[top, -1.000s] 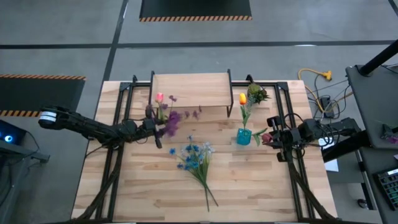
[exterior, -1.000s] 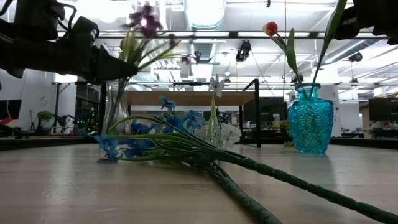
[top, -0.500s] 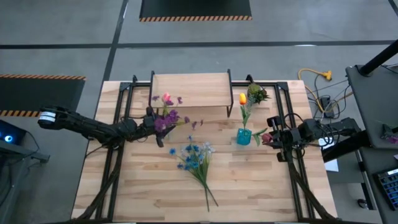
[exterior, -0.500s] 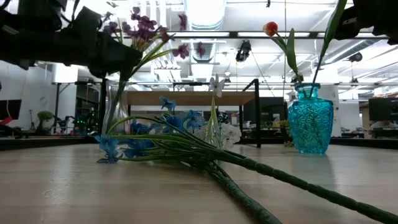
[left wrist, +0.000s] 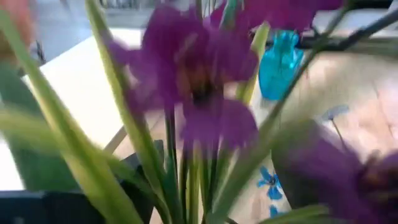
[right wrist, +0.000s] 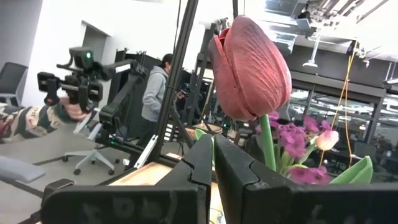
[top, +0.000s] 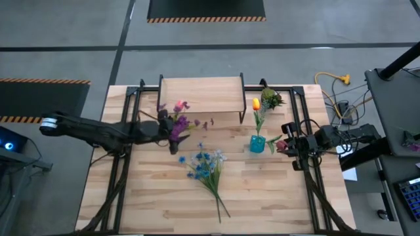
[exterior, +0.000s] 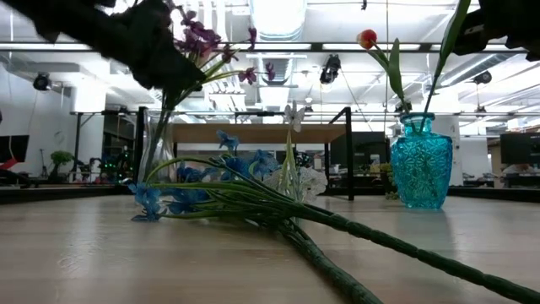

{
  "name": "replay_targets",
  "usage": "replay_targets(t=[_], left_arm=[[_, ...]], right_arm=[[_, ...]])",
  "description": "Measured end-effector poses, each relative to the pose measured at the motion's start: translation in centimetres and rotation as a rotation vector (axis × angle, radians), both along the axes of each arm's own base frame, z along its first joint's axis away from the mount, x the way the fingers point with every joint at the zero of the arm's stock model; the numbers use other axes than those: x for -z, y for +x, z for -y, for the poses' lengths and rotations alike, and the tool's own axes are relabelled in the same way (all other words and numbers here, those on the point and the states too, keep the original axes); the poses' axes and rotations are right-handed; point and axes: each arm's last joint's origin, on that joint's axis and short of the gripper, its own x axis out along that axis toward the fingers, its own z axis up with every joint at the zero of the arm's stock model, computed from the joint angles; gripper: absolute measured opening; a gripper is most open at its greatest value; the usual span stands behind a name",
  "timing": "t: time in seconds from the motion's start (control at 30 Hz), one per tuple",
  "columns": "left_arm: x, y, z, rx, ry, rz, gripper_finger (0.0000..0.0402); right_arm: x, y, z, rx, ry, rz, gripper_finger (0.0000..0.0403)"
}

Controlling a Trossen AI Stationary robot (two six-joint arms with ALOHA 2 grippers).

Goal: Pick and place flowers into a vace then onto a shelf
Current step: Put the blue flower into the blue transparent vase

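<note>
A clear glass vase (exterior: 156, 148) stands left of centre and holds purple flowers (top: 178, 123) and a pink one (top: 178, 105). My left gripper (top: 167, 132) hovers open at their stems, above the vase rim. A bunch of blue flowers (top: 205, 167) lies flat on the table. A teal vase (top: 257, 143) holds an orange tulip (top: 256, 103). A dark red tulip (right wrist: 252, 68) leans out of it toward my right gripper (top: 287, 145), which is shut just below the bloom. The shelf (top: 202, 97) stands at the far edge. My right gripper has its shut fingertips (right wrist: 205, 146) level beside the dark red tulip's stem (right wrist: 267, 140), just below the bloom. The stem passes behind one finger, so I cannot tell whether the gripper touches it.
A short green spiky sprig (top: 270, 98) lies right of the shelf. Black frame rails run along both table sides. The near half of the table around the blue bunch is bare wood. A person stands in the room beyond the table.
My left gripper has risen and tipped upward beside the clear vase, and it has opened and let go of the purple flowers. Their blooms have swung from leaning toward the near edge to standing more upright in the vase.
</note>
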Motion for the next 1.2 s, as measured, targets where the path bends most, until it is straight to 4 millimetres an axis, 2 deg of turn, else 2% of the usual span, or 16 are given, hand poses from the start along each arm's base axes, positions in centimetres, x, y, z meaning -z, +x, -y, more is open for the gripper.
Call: replay_targets(t=[0.13, 0.3, 0.83, 1.2], left_arm=[[-3.0, 0.0, 0.0, -0.02, -0.044, -0.087, 0.0285], [-5.0, -0.6, 0.0, -0.041, -0.082, -0.167, 0.0285], [-6.6, -1.9, 0.2, -0.029, -0.165, -0.302, 0.0286], [-9.7, -3.6, 0.3, -0.075, -0.313, -0.355, 0.0285]], right_arm=[[0.0, 0.0, 0.0, 0.0, -0.001, -0.001, 0.0009], [0.0, 0.0, 0.0, 0.0, 0.0, 0.0, 0.0009], [0.0, 0.0, 0.0, -0.005, 0.013, -0.004, 0.0009], [0.0, 0.0, 0.0, -0.005, 0.013, -0.004, 0.0009]])
